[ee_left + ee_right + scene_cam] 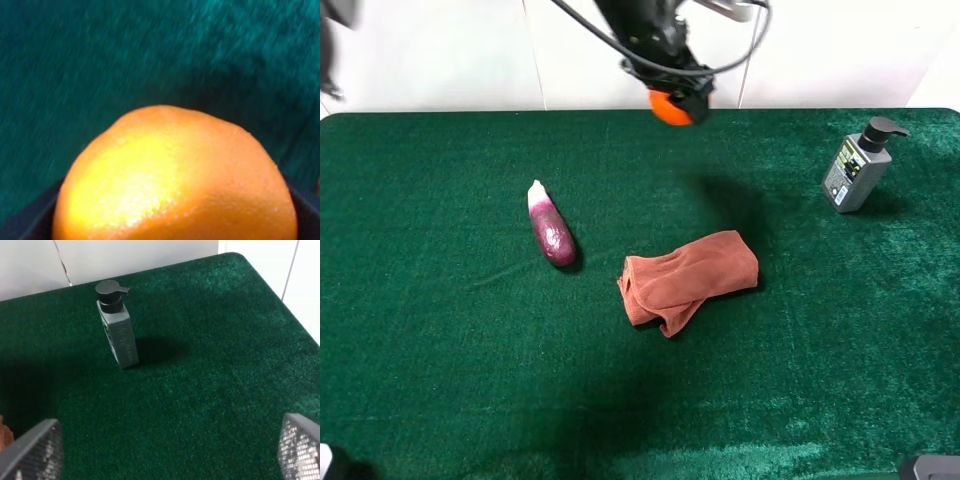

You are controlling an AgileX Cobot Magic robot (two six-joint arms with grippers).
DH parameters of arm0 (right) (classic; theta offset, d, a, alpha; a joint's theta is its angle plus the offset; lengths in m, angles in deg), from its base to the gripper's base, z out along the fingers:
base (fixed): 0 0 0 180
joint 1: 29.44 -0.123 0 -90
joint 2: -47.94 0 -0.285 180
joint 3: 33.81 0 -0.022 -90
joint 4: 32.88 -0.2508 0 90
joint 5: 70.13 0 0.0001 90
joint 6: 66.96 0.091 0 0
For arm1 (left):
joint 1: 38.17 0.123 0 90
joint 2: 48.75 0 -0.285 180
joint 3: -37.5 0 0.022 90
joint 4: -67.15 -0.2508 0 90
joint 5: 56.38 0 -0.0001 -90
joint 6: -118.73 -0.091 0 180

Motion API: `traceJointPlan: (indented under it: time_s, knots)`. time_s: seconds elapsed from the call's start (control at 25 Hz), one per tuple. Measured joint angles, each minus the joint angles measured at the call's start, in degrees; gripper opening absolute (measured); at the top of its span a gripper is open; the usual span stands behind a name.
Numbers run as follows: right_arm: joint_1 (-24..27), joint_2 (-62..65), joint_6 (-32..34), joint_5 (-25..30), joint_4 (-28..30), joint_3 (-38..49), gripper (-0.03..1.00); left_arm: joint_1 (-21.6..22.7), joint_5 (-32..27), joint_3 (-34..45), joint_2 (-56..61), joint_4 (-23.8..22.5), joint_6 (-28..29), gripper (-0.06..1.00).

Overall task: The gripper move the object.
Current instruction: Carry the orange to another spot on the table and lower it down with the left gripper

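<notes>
The orange fruit (669, 107) is held high above the far middle of the green table, clamped in my left gripper (678, 92), a black hand on an arm trailing black cables. In the left wrist view the glossy fruit (170, 180) fills the lower middle of the frame, with a dark jaw edge at each lower corner and blurred green cloth behind. Its shadow falls on the table behind the rust-brown cloth. My right gripper (165, 457) is open and empty, with mesh-padded fingertips (32, 452) wide apart above the table's right side. It shows only as a grey edge at the exterior view's bottom right (932, 466).
A purple eggplant (552, 232) lies left of centre. A rust-brown folded cloth (690, 278) lies at centre. A grey pump bottle (860, 165) stands at the far right and shows in the right wrist view (117, 327). A white wall runs behind the table's back edge.
</notes>
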Motion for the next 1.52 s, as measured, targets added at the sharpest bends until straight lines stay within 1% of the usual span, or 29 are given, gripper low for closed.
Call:
traceJointPlan:
  time_s: [0.08, 0.2, 0.4, 0.64, 1.04, 1.2, 1.52]
  knots:
    - [0.0, 0.0, 0.0, 0.0, 0.0, 0.0, 0.65, -1.4, 1.8, -2.4, -2.3, 0.0, 0.0, 0.74]
    - [0.0, 0.0, 0.0, 0.0, 0.0, 0.0, 0.65, -3.5, 6.2, -3.8, -4.7, 0.0, 0.0, 0.74]
    - [0.0, 0.0, 0.0, 0.0, 0.0, 0.0, 0.65, -6.9, 13.7, -4.0, -8.1, 0.0, 0.0, 0.74]
    - [0.0, 0.0, 0.0, 0.0, 0.0, 0.0, 0.65, -9.5, 22.1, -4.0, -11.4, 0.1, 0.0, 0.74]
    - [0.0, 0.0, 0.0, 0.0, -0.2, 0.0, 0.65, -11.0, 34.4, -4.0, -15.3, 0.7, 0.7, 0.74]
    - [0.0, 0.0, 0.0, 0.0, -0.2, 0.0, 0.65, -11.0, 37.3, -4.0, -17.2, 0.7, 1.3, 0.74]
    - [0.0, 0.0, 0.0, 0.0, -0.2, 0.0, 0.65, -11.0, 40.9, -4.0, -20.5, 0.7, 2.5, 0.74]
